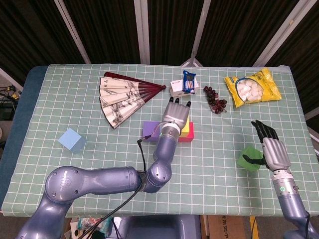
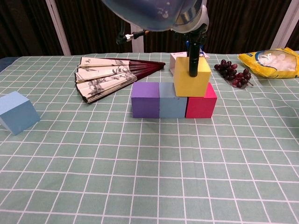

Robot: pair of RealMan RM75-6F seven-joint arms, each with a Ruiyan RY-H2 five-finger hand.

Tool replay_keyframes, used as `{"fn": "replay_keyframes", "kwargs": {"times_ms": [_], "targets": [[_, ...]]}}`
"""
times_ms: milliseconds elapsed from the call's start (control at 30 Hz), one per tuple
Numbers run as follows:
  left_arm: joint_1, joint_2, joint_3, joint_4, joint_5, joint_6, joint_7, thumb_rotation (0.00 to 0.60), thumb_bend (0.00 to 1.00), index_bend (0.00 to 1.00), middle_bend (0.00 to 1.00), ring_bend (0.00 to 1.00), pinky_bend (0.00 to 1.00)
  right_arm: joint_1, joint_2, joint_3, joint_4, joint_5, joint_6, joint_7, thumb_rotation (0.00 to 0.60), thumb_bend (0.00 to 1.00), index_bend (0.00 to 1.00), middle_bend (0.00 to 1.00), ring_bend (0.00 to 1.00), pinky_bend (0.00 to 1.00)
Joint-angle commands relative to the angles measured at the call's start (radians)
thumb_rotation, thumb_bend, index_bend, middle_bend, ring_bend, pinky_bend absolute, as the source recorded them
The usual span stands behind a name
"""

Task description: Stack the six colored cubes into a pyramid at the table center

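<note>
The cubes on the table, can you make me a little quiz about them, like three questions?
1. True or false: the yellow cube sits on top of the bottom row.
2. Which cube is in the middle of the bottom row: A purple cube, B grey-blue cube, C pink cube?
3. Fill in: the green cube is beside the robot's ____ hand.

Key: 1 true. 2 B. 3 right.

Purple cube (image 2: 145, 99), blue-grey cube (image 2: 172, 100), pink cube (image 2: 202, 103) in a touching row, yellow cube (image 2: 191, 77) on top, light-blue cube (image 2: 17, 112) far left, green cube (image 1: 247, 159) right.
</note>
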Motion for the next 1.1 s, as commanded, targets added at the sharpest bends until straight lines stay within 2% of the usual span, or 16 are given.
{"fn": "replay_keyframes", "kwargs": {"times_ms": [33,600,767,933,1100], "targets": [[0.0,-0.001,0.0,0.0,0.0,0.0,0.0,0.6,0.32,0.0,0.4,0.07,0.0,0.0,-0.001,0.0,0.001,0.0,0.0,0.0,0.6,0.21,0.0,0.02,0.0,0.0],[0.004,-0.006,0.0,0.004,0.002,0.0,0.003,0.6,0.32,0.0,0.36,0.07,0.0,0.001,0.0,-0.004,0.001,-0.002,-0.004,-0.003,0.6,0.21,0.0,0.01,0.0,0.0],[0.005,-0.004,-0.002,0.001,0.0,0.002,0.006,0.6,0.3,0.0,0.28,0.07,0.0,0.001,-0.001,-0.004,0.001,-0.002,-0.003,-0.004,0.6,0.21,0.0,0.01,0.0,0.0],[0.006,-0.003,-0.005,-0.001,0.005,0.006,0.002,0.6,0.23,0.0,0.14,0.06,0.0,0.0,-0.002,-0.004,0.003,-0.004,-0.002,-0.002,0.6,0.21,0.0,0.01,0.0,0.0],[0.008,0.0,-0.008,-0.008,0.01,0.007,-0.003,0.6,0.21,0.0,0.08,0.06,0.0,-0.001,-0.001,-0.004,0.003,-0.006,-0.001,0.0,0.6,0.21,0.0,0.01,0.0,0.0]]}}
